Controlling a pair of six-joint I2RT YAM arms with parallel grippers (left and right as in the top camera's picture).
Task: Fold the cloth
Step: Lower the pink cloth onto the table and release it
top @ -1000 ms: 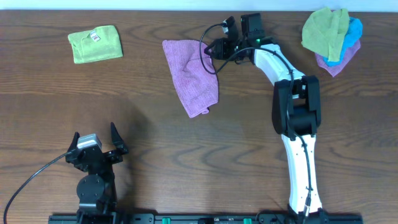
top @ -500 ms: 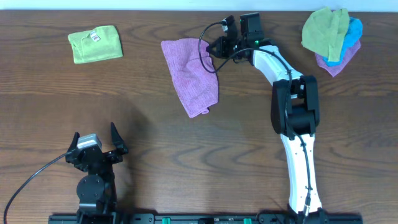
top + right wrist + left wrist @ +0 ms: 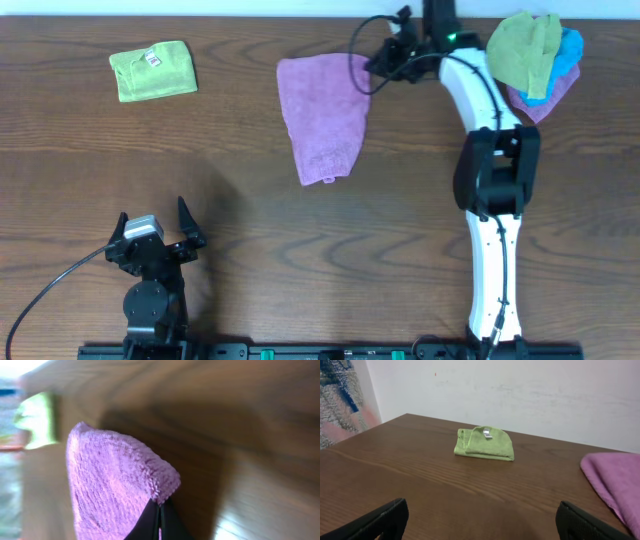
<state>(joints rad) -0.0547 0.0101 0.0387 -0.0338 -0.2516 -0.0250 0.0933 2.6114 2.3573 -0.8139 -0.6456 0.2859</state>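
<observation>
The mauve-purple cloth lies near the table's far edge, narrowing toward its near end. My right gripper is shut on the cloth's far right corner, which it holds lifted. In the right wrist view the fuzzy cloth hangs from the shut gripper, its corner pinched between the black fingers. My left gripper rests open at the near left, far from the cloth. The left wrist view shows its gripper with jaws wide apart over bare wood, and the cloth's edge at the right.
A folded lime-green cloth with a white tag lies at the far left and also appears in the left wrist view. A heap of green, blue and mauve cloths sits at the far right, beside my right arm.
My right gripper has shut on the cloth's corner and moved right and toward the far edge, dragging the cloth's far edge wider. The left arm has not moved.
</observation>
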